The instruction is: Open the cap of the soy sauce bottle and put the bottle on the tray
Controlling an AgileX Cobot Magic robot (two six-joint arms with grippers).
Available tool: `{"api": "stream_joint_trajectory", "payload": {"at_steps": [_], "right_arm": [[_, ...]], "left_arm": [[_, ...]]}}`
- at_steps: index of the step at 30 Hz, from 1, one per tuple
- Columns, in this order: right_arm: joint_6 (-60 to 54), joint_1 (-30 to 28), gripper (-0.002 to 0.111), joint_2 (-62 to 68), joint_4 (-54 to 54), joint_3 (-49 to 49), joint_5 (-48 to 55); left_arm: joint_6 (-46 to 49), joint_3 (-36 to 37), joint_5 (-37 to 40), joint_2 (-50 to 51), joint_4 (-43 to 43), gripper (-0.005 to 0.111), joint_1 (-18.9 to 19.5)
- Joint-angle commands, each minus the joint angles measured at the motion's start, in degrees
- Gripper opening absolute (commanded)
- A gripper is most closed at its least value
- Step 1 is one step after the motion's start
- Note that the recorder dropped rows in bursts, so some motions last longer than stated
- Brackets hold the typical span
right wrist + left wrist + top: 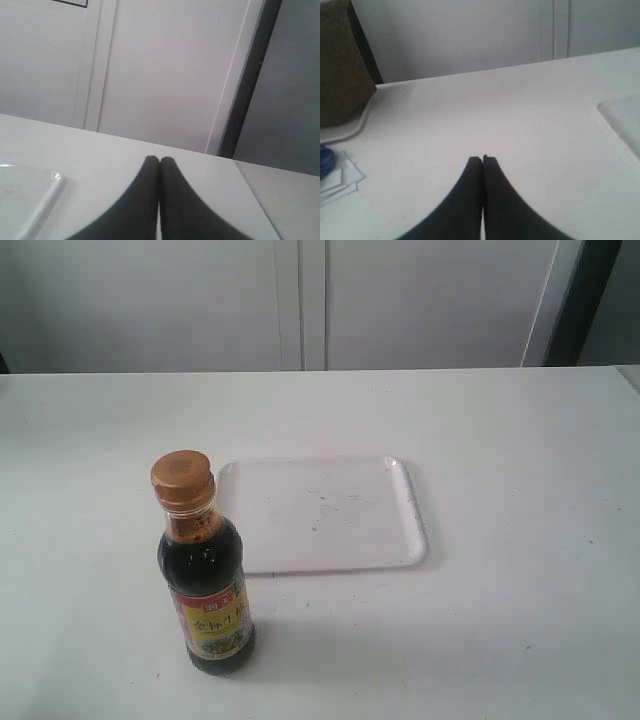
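The soy sauce bottle [207,580] stands upright on the white table near its front left, dark liquid inside and a red and yellow label low on its body. Its orange-gold cap [183,477] is down on the neck. Just behind and to the right of it lies the flat white tray [400,530], with nothing on it. Neither arm shows in the exterior view. My left gripper [482,159] is shut, its fingertips pressed together over bare table, with a corner of the tray [622,122] off to one side. My right gripper [159,159] is also shut and holds nothing, near a tray corner [47,192].
In the left wrist view a brown box [342,65] stands on a pale base at the table's edge, with papers [340,177] and something blue [325,160] beside it. White cabinet doors [300,300] rise behind the table. The table's corner [235,162] shows in the right wrist view.
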Motion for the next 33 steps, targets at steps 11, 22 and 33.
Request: {"api": "stream_joint_trajectory", "payload": {"at_steps": [11, 22, 33], "right_arm": [[-0.08, 0.12, 0.000, -0.20, -0.41, 0.23, -0.55], [-0.08, 0.12, 0.000, -0.20, -0.41, 0.23, -0.55], [-0.08, 0.12, 0.000, -0.20, -0.41, 0.23, -0.65]], "left_arm": [[-19.96, 0.20, -10.17, -0.30, -1.75, 0.000, 0.12], [-31.43, -5.62, -18.75, 2.18, 15.97, 0.000, 0.12], [-45.24, -15.20, -25.95, 24.63, 38.00, 0.000, 0.12]]}}
